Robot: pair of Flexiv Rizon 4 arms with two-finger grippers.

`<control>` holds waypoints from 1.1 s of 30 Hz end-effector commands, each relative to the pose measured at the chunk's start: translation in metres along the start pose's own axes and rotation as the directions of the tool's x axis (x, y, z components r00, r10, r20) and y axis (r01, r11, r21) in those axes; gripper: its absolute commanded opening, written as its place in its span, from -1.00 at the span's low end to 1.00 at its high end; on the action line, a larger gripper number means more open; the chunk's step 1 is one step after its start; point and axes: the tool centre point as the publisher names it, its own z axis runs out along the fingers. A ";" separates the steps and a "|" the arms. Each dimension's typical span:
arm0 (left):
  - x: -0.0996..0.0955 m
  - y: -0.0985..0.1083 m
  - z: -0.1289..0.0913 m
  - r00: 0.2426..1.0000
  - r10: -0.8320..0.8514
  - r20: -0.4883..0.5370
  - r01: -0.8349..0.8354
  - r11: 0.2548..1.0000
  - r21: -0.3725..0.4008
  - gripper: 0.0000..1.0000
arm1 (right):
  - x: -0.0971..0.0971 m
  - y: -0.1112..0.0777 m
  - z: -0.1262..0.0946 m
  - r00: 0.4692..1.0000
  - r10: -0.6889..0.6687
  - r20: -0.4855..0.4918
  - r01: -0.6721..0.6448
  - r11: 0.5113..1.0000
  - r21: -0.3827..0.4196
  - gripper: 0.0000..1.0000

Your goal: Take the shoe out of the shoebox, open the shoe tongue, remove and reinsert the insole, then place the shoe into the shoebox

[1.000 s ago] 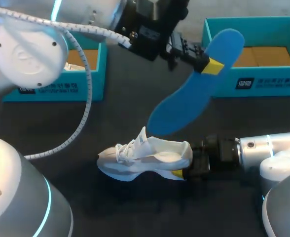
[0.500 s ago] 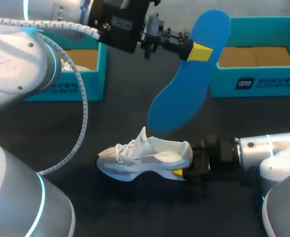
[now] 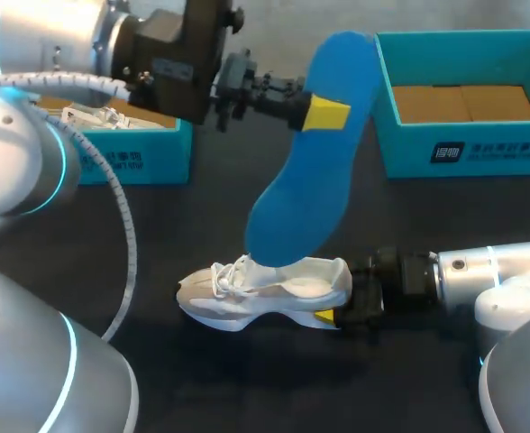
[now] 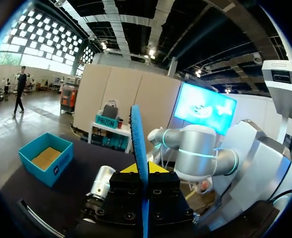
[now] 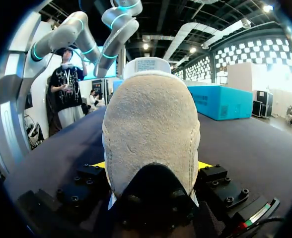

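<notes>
Head view, centre frame: white laced sneaker (image 3: 265,293) out of its box, lying on the dark table (image 3: 202,379), toe toward frame left.

Right gripper (image 3: 333,316) comes in from the right edge and is clamped on the sneaker's heel. The right wrist view confirms this: a yellow tip on each side of the grey suede heel (image 5: 151,134), both pressing it.

Left gripper (image 3: 324,113), upper middle of frame, pinches the long blue foam insole (image 3: 315,153) near its heel end. In the left wrist view the insole (image 4: 137,144) stands edge-on between the closed jaws.

The insole hangs steeply. Its toe end is low over the sneaker's laces and mouth; whether it touches or has entered, I cannot tell.

Open teal cardboard shoebox (image 3: 463,153) at upper right, bare cardboard floor showing. A second teal box (image 3: 130,162) at upper left holds another white shoe (image 3: 89,115).

Progress, as judged:
- Done: shoe taken out, insole removed.
- Tongue: how far open, hard to tell, as the insole covers it.
- In hand: reinserting the insole, at the lining-up stage.
- Left: feed the toe end in, seat the insole flat, let go, then carry the sneaker into a box.
</notes>
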 end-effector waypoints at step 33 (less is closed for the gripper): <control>0.007 0.018 -0.070 0.980 -0.186 -0.076 0.198 0.961 0.194 -1.00 | 0.002 0.000 0.000 1.000 0.001 0.001 -0.001 1.000 0.004 -1.00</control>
